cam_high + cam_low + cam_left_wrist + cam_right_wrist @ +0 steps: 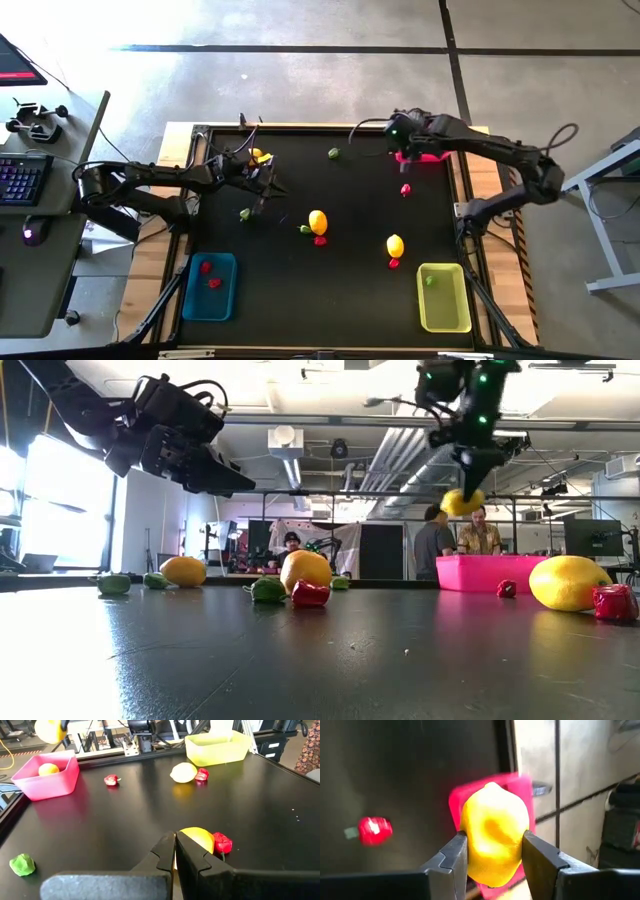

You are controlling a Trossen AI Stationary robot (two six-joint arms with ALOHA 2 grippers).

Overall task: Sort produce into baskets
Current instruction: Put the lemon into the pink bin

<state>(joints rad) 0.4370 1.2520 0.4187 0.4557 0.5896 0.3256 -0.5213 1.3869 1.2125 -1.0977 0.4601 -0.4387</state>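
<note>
One yellow lemon (492, 840) is sitting clamped in your right gripper (492, 851) above the pink basket (495, 572); your left gripper (174, 851) is hanging pinched closed, holding nothing.

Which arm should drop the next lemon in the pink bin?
Right. The right gripper is clamped on a yellow toy lemon above the pink plastic bin; the left gripper is shut, empty, across the table.

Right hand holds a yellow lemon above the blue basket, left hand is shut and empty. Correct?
Not quite. The right hand holds the lemon above the pink basket, not the blue one, as the right wrist view shows. The left hand is indeed shut and empty.
</note>
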